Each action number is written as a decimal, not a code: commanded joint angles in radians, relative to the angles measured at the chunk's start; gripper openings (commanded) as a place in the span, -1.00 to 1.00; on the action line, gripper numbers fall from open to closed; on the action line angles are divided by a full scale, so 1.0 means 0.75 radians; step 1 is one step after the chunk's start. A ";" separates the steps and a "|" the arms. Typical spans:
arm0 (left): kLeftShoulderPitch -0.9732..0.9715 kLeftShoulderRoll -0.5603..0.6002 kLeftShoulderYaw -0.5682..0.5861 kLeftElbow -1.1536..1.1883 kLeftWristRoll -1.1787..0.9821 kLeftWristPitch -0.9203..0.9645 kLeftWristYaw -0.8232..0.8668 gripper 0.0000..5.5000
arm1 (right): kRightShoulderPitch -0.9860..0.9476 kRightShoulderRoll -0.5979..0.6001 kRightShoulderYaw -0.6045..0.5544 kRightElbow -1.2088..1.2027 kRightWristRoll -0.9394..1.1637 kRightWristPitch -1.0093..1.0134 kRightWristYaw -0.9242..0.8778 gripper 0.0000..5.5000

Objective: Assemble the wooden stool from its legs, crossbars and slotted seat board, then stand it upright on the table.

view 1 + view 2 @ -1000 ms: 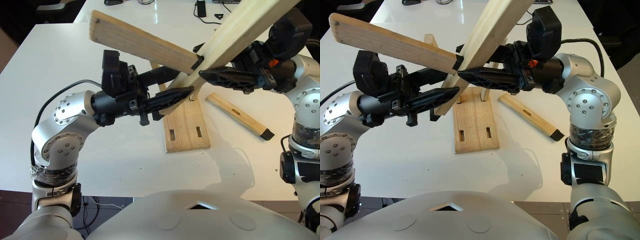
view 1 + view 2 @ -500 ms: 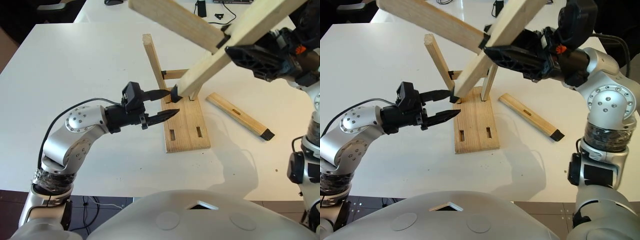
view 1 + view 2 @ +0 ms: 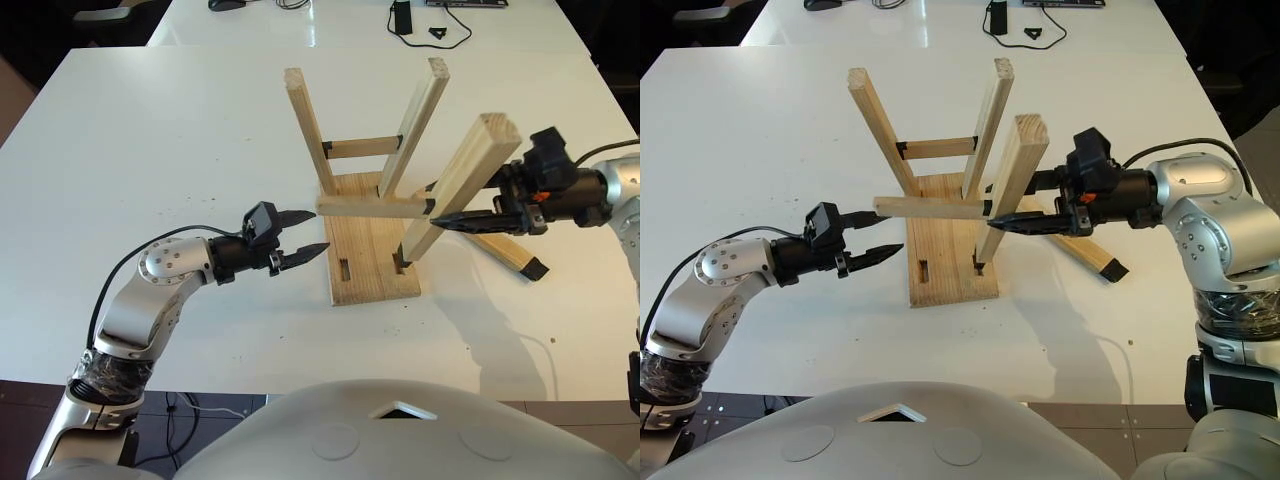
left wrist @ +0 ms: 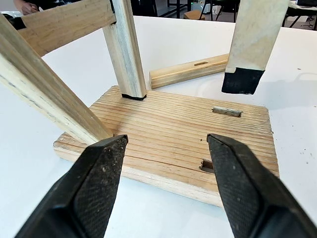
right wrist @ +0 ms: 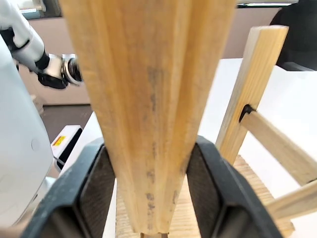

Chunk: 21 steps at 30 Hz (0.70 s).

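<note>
We log the right tool [image 3: 432,202] clamped on the leg [image 3: 457,182], long axis tilted, foot just above the seat [image 3: 368,280] slot [image 4: 227,111]; left tool [image 3: 320,229] open beside the seat's left edge.

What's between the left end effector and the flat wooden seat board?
Only a short strip of bare white table. The left eye view shows the left end effector, fingers open, just short of the seat board's edge.
</note>
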 commanded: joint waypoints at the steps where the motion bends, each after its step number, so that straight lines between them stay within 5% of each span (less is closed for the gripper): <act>1: 0.031 0.011 -0.002 0.054 0.045 -0.028 -0.023 0.08 | 0.026 -0.010 0.052 0.015 -0.091 -0.094 0.041 -0.27; 21: 0.024 -0.013 0.070 0.236 0.063 -0.088 -0.093 0.08 | -0.018 0.091 0.093 0.030 -0.089 -0.126 0.037 -0.27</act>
